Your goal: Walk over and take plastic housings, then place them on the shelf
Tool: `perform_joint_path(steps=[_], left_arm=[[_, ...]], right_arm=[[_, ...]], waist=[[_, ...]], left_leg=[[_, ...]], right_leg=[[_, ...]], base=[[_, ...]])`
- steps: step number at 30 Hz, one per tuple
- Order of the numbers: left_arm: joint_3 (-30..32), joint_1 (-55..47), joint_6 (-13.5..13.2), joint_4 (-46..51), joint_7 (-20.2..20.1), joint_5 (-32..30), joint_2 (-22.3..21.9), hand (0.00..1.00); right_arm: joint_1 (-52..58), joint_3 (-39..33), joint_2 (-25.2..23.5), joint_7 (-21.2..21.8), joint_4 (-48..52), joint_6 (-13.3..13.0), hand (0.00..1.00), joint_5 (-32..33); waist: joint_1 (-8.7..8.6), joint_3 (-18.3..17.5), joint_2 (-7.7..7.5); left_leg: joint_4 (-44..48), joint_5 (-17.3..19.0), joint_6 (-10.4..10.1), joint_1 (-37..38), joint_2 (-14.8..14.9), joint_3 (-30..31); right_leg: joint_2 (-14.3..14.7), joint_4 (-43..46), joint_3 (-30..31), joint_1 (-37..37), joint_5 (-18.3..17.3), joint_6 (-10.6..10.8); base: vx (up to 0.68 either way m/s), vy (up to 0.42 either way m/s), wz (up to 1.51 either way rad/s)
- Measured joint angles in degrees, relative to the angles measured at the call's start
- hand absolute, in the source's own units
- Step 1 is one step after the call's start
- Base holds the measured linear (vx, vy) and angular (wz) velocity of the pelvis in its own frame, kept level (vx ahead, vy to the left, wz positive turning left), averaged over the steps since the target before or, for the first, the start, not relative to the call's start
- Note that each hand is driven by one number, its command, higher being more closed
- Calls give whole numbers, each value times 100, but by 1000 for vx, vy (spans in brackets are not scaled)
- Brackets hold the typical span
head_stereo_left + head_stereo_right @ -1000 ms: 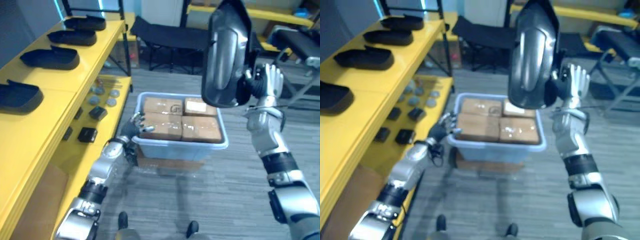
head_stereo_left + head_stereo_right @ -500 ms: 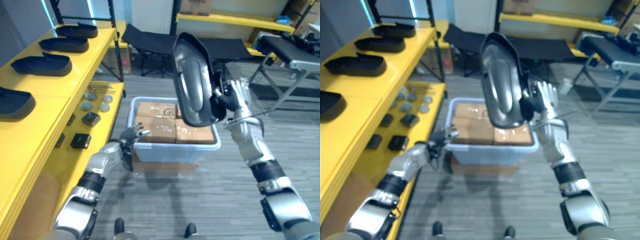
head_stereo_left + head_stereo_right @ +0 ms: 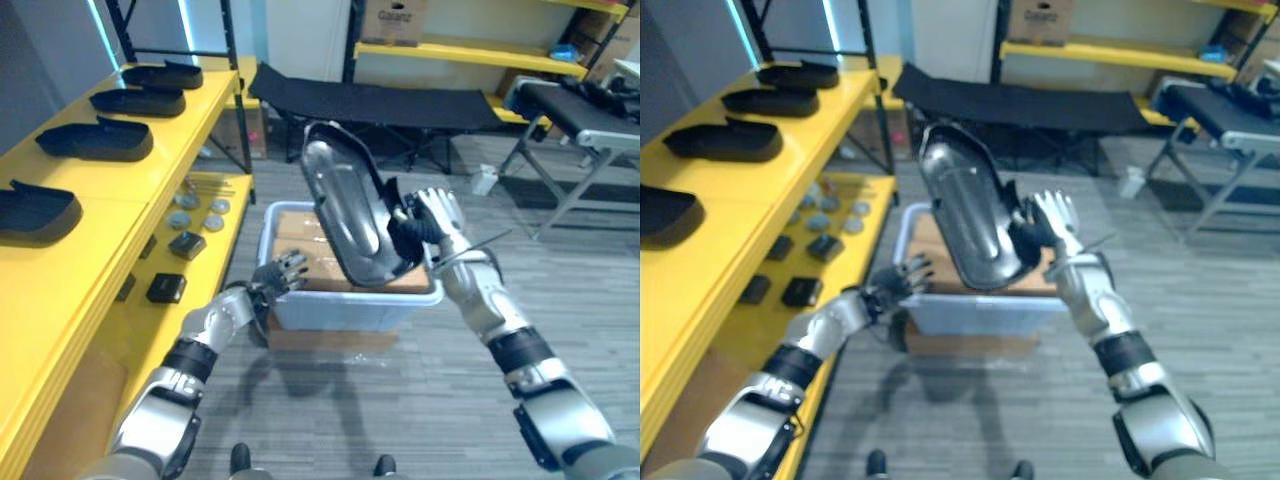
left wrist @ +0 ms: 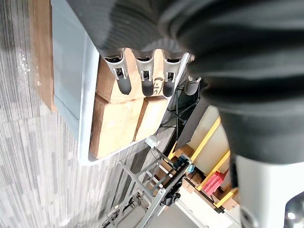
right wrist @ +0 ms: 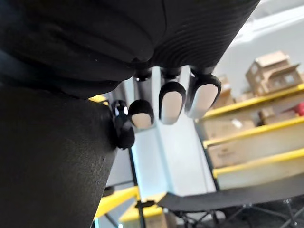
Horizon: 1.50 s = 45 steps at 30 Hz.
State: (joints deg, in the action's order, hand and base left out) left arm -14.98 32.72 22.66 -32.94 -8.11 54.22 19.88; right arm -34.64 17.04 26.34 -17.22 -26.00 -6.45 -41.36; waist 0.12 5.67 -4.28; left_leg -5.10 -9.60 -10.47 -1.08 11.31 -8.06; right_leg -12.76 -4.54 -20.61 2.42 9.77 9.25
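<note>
Right hand (image 3: 435,212) is seemingly pinching the rim of a stiff, slick plastic housing (image 3: 350,215) above the bin (image 3: 340,308); left hand (image 3: 280,276) is hovering spread beside it.

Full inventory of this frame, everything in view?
held housing: 1, glossy black, up over the bin
shelf housings: 4, black, in a row on the top shelf
shelf: 1, yellow, along the robot's left
bin: 1, pale blue, straight ahead
cardboard boxes: several, brown, inside the bin
small parts: several, black blocks and grey discs, lower shelf level
cot: 1, black, behind the bin
left hand: silver, open, by the bin's near-left corner
right hand: silver, gripping the held housing
</note>
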Motion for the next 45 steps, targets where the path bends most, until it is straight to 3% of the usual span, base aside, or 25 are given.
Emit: perform_joint_path(steps=[7, 14, 21, 34, 40, 45], left_arm=[[4, 0, -183, 27, -3, 478, 2, 0], [157, 7, -607, 273, -5, 1246, 15, 0], [377, 156, -649, 384, -206, 1317, 47, 0], [355, 75, -268, 420, 14, -220, 43, 0], [349, -77, -246, 371, 231, -1480, 46, 0], [349, -110, -117, 205, 216, -1702, 78, 0]], right_arm=[[73, 60, 0, 14, -215, -17, 100, -11], [217, 70, -1, 88, -234, -154, 100, -196], [238, 74, -3, 88, -411, -218, 100, -227], [235, 74, -3, 87, -429, -201, 100, -224], [208, 73, -3, 87, -359, -125, 100, -218], [182, 69, -3, 88, -349, -92, 100, -215]], waist=[[-2, -4, -4], [4, -6, -5], [0, -8, -3], [60, -8, -3], [65, -8, -3], [74, -8, -2]], left_leg=[[1, -16, 23, -2, -4, 1], [2, -19, 26, 2, -6, -8], [2, -19, 26, 10, -5, 42], [2, 0, 0, 4, -4, 116], [2, -18, 23, 4, -4, 124], [2, -14, 18, 4, -4, 126]], right_leg=[[-4, 3, -8, 0, 10, -13], [-4, 3, -16, 0, 26, 6], [-3, 2, -89, 50, 24, 2], [1, -10, -132, 80, -7, -32], [3, 2, -134, 84, 8, -7], [4, 2, -134, 87, 7, -9]], base=[[0, 0, 0], [0, 0, 0], [-4, -1, 3], [-3, 0, 2], [0, 0, 0], [0, 0, 0]])
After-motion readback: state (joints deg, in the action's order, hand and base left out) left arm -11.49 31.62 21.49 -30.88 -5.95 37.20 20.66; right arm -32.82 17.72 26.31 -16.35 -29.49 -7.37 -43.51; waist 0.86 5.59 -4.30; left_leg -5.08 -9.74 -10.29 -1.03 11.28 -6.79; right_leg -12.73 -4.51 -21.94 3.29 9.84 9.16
